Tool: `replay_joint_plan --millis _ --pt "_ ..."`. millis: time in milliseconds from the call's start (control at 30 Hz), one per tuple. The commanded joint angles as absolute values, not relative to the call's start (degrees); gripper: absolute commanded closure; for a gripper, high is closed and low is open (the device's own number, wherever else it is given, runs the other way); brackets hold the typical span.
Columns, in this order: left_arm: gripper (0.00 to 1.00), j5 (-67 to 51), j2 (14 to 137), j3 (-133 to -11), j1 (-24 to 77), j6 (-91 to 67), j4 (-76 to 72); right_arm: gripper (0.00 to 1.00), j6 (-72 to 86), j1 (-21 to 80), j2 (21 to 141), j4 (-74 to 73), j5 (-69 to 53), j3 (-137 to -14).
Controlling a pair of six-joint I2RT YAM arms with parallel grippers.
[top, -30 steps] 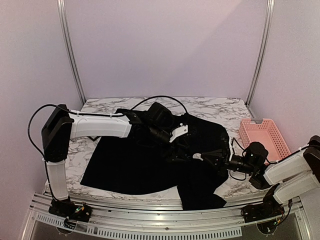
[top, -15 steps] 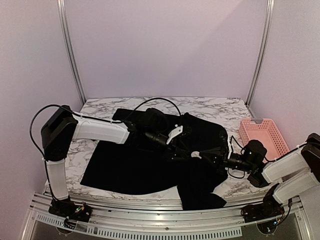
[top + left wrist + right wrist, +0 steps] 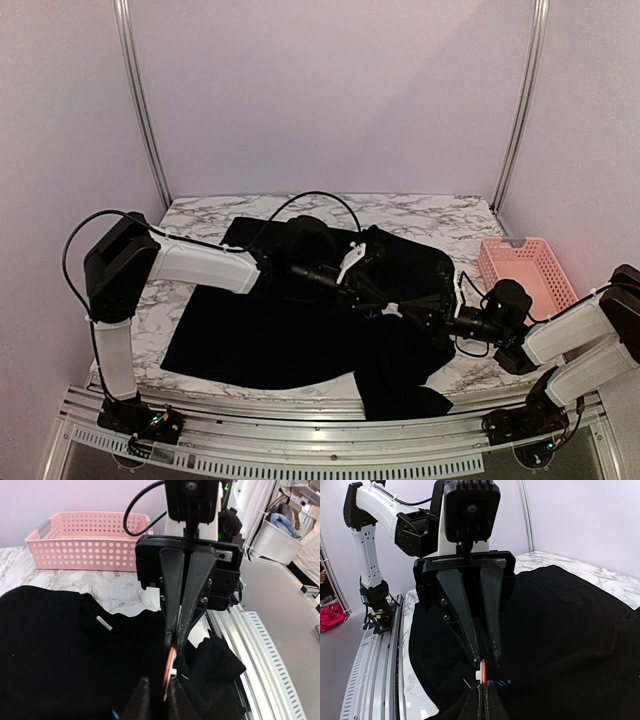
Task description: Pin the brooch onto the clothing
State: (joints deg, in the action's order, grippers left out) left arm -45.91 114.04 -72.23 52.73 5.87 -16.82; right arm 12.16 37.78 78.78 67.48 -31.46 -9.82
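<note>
Centre of the top view: the right gripper (image 3: 398, 311) was clamped on the small orange-and-white disc brooch (image 3: 483, 673). The left gripper (image 3: 374, 302) faced it, fingers narrowly apart, above the black cotton T-shirt (image 3: 250, 335). The brooch was not yet pinned, so the attachment itself was judged outstanding.

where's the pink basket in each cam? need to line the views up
Top external: the pink basket sits at the right edge of the marble table, right of the black T-shirt.
Left wrist: upper left of the picture, the basket stands on the marble beyond the shirt's collar.
Right wrist: not in view.
Shared landmark: the black T-shirt, seen in all three views.
</note>
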Motion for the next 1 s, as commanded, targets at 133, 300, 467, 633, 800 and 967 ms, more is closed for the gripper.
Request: replay_joint_plan --millis 133,300,467,633,800,967 --pt "0.74 -47.1 114.7 -70.5 52.6 7.9 -14.3 1.00 11.9 37.6 78.1 67.2 -32.4 -11.0" --pt "0.78 -45.5 115.9 -70.0 53.3 5.9 -18.0 1.00 11.6 37.5 77.7 66.4 -32.4 -11.3" --pt "0.90 -45.1 116.5 -70.1 53.5 4.2 -20.2 1.00 11.6 37.4 77.5 66.1 -32.5 -11.3" --pt "1.00 -46.0 115.8 -69.8 53.5 1.9 -20.8 1.00 11.1 37.4 77.6 64.0 -32.5 -12.0" --pt "1.00 -43.9 113.1 -71.0 53.5 -1.8 -13.5 0.62 8.3 37.4 76.0 54.1 -32.5 -13.1" --pt "1.00 -42.2 112.2 -72.0 54.0 -1.0 -8.4 0.36 6.3 37.4 72.0 47.2 -33.2 -12.7"
